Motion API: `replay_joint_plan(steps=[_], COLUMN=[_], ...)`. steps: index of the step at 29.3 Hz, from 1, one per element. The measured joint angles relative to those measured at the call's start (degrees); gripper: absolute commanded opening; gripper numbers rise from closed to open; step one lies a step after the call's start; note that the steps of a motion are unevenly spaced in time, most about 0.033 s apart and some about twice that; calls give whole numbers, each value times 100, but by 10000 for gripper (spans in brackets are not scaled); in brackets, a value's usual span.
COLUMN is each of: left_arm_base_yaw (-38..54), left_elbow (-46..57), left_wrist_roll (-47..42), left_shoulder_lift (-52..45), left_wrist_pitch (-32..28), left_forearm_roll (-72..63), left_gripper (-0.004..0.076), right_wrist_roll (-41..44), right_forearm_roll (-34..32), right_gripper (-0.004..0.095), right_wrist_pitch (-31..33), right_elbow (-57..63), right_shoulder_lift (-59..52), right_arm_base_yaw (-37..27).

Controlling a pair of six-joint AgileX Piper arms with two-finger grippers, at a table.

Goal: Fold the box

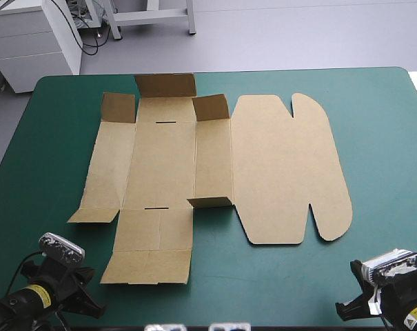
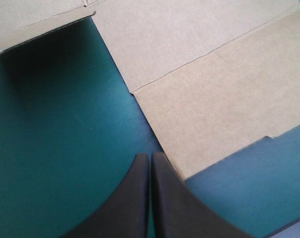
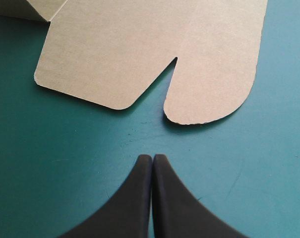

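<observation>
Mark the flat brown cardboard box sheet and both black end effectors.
Flat brown cardboard box sheet [image 1: 284, 165]: high view, rounded lid panel.
Left end effector [image 2: 150, 156]: left wrist view, shut fingertips.
Right end effector [image 3: 152, 157]: right wrist view, shut fingertips.

Tabletop [image 1: 380, 124]: teal-green cover, rounded far corners, fills most of the high view. One item lies on it: the box [image 1: 163, 162], a cut sheet of brown board, mostly flat, about centred, closer to the far edge than the near one. Lid panel [image 1: 291, 169] flat on the cover toward the right side, rounded corners, a notch at its far and near ends. Far flap [image 1: 165, 85] and two corner flaps [image 1: 118, 107] tilted up. Short inner flap [image 1: 209, 202] raised mid-sheet. Near end flap [image 1: 151, 255] flat, reaching toward the near-left. Cover shows on every side of the sheet
</observation>
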Motion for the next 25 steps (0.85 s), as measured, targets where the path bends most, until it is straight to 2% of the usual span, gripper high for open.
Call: replay_joint_plan(steps=[14,25], left_arm_base_yaw=[0,0], left_elbow=[0,-589], left_wrist_roll=[-17,-84], left_shoulder_lift=[0,209], left_wrist_pitch=[-45,-1139], left_forearm_roll=[2,-18], left_gripper=[-8,-6], right_wrist_roll=[0,0], right_forearm_roll=[0,0], right_gripper=[-14,-14], right_wrist_pitch=[0,0], right_elbow=[0,0], right_shoulder_lift=[0,0], right_arm_base_yaw=[0,0])
